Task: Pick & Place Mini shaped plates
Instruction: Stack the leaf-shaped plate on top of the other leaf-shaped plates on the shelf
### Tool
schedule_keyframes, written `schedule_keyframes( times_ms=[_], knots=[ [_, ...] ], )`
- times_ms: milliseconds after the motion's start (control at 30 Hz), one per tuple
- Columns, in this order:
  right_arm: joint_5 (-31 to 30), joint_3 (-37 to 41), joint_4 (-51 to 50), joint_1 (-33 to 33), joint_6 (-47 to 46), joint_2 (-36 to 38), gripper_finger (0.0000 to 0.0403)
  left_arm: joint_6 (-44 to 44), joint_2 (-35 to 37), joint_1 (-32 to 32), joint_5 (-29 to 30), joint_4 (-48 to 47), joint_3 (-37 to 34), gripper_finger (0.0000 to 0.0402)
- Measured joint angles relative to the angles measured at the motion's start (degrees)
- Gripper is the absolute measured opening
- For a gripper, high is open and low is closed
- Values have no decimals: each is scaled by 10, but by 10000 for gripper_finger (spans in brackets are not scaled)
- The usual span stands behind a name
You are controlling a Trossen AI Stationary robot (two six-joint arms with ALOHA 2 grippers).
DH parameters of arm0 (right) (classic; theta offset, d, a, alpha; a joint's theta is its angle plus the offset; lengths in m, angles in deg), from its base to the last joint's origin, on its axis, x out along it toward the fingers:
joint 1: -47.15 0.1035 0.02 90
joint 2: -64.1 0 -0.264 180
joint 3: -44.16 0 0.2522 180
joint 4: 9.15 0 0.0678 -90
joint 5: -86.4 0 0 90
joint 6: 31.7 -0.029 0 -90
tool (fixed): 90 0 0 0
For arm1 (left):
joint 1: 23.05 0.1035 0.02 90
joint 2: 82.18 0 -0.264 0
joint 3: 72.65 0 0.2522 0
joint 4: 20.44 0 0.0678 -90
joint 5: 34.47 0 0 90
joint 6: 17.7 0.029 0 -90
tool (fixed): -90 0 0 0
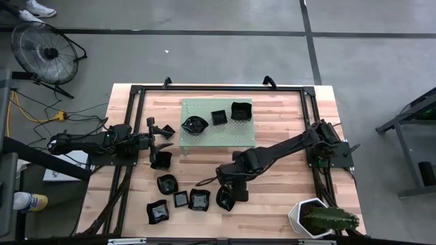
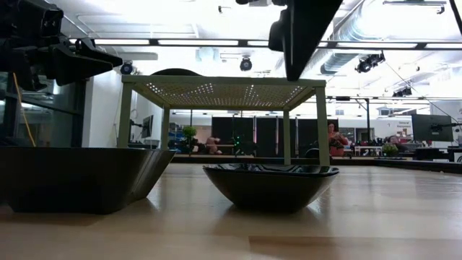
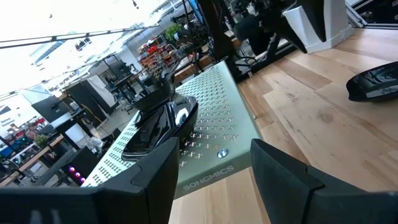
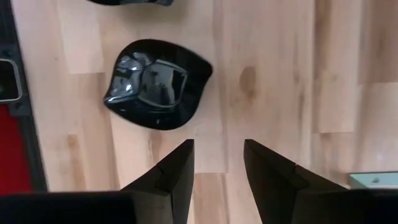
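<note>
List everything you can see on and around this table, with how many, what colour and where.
mini shaped plates on the rack: three, glossy black, far middle of the table.
mini shaped plates on the table: six, glossy black, mostly clustered near the front edge, one beside the left gripper.
perforated rack: one, pale green, far middle.
hexagonal plant pot: one, white, front right corner, holding a green plant.
table: one, light wood.
fan: one, black, on the floor at far left.
left gripper: dark, open, facing the rack.
right gripper: dark, open, over the front cluster.
</note>
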Motion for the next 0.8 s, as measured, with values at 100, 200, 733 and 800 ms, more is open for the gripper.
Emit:
schedule_keyframes(
  times_ms=[100,200,733,800],
  knots=[
    [17,0,0,0,-1,-7,135,0,0,0,0,0,0,193],
    [32,0,1,0,-12,-14,133,0,0,0,0,0,0,193],
    [85,0,23,-2,-37,-55,135,0,0,0,0,0,0,193],
    [85,0,23,-2,-42,-55,134,0,0,0,0,0,0,193]
  ],
)
